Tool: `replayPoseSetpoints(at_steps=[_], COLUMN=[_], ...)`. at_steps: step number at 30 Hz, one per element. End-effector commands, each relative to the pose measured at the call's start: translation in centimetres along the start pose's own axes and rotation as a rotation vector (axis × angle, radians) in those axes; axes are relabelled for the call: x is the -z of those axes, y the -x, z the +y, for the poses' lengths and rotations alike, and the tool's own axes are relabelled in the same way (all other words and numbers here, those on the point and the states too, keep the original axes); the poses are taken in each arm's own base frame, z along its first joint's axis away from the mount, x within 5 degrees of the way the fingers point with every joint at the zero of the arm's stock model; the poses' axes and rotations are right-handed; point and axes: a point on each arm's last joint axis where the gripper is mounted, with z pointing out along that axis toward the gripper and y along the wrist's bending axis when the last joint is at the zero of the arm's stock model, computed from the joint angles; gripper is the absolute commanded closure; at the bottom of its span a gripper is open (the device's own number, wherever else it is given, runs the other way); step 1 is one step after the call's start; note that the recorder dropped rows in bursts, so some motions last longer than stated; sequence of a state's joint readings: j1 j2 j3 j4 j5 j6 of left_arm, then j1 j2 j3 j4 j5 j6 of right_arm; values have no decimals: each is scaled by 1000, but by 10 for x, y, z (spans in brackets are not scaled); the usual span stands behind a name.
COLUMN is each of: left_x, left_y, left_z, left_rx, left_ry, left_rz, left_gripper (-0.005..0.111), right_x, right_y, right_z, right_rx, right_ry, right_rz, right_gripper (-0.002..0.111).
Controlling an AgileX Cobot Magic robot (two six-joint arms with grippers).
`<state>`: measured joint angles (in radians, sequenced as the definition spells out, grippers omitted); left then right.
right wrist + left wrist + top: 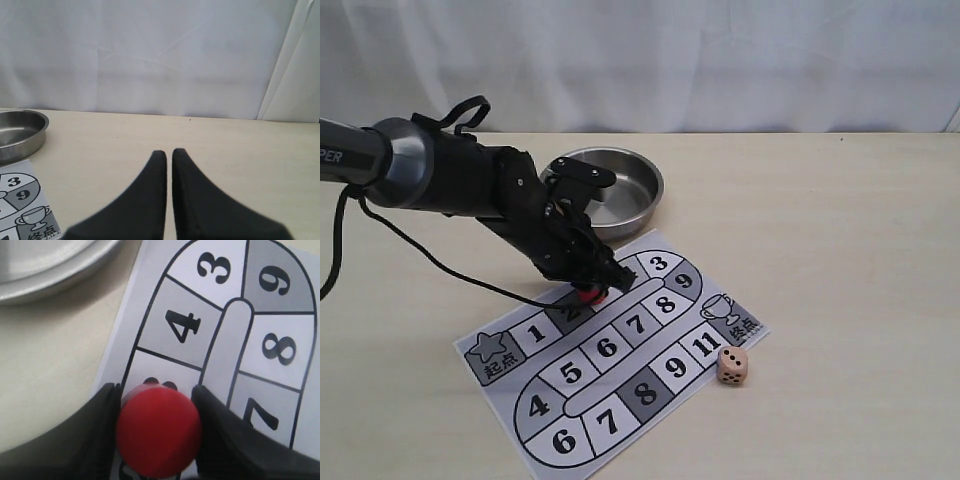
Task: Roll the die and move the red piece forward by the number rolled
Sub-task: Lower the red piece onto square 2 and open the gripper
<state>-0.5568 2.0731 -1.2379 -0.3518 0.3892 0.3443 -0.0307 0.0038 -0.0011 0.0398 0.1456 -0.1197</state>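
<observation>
The red piece (159, 432) stands between the two black fingers of my left gripper (156, 390), which press on both its sides. It is over the board square beside the 4, and that square's number is mostly hidden. From outside, the red piece (590, 294) shows only as a sliver under the left gripper (598, 283), past square 2; I cannot tell whether it rests on the board. The die (732, 365) lies on the table just off the board's edge, by square 11. My right gripper (169, 152) hangs shut and empty over bare table.
The printed game board (620, 370) lies flat on the table, with numbered squares, a star start and a cup finish. A steel bowl (620, 190) stands right behind the board, close to the left arm. A white curtain closes the back.
</observation>
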Motion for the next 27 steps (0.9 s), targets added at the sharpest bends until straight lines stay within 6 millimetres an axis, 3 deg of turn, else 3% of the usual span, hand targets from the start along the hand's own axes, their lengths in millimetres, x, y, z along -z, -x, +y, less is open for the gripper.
replayPoseSetpoints(at_steps=[1,14,27], left_x=[-5,-4,-4], left_y=[0,4,5], left_z=[-2,-1,-1], left_rx=[-5,14,14], left_ry=[2,8,13], left_rz=[-13,-49,-63], left_gripper=[107,85,83], right_x=[0,0,0], right_y=[0,0,0], right_z=[0,0,0], right_rx=[2,2,2], right_ry=[-3,-3,-3], right_rz=[-8,-8,-8], right_gripper=[104,104,104])
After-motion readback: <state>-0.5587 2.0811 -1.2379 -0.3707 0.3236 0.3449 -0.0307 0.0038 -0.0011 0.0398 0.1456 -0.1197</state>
